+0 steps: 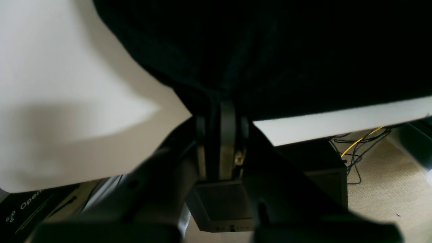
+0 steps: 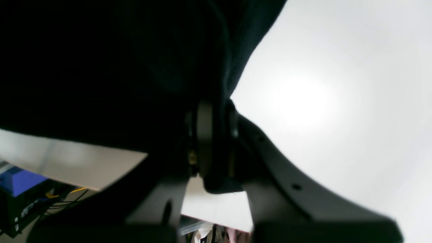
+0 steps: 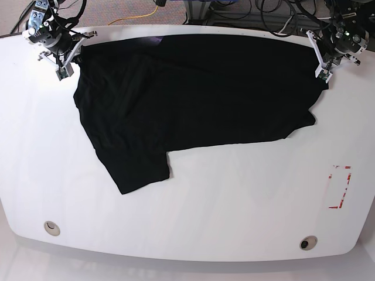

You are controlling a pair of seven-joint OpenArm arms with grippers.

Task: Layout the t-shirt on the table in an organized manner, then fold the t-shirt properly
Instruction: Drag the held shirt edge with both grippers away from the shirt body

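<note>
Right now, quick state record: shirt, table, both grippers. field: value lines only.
t-shirt: black, spread along the far side of the table, wrinkled, one sleeve trailing toward the near edge
table: glossy white, near half bare
red outline mark: on the table near one side edge, clear of the shirt
left gripper: shut on the t-shirt at one far corner
right gripper: shut on the t-shirt at the opposite far corner
fold: not yet done
</note>
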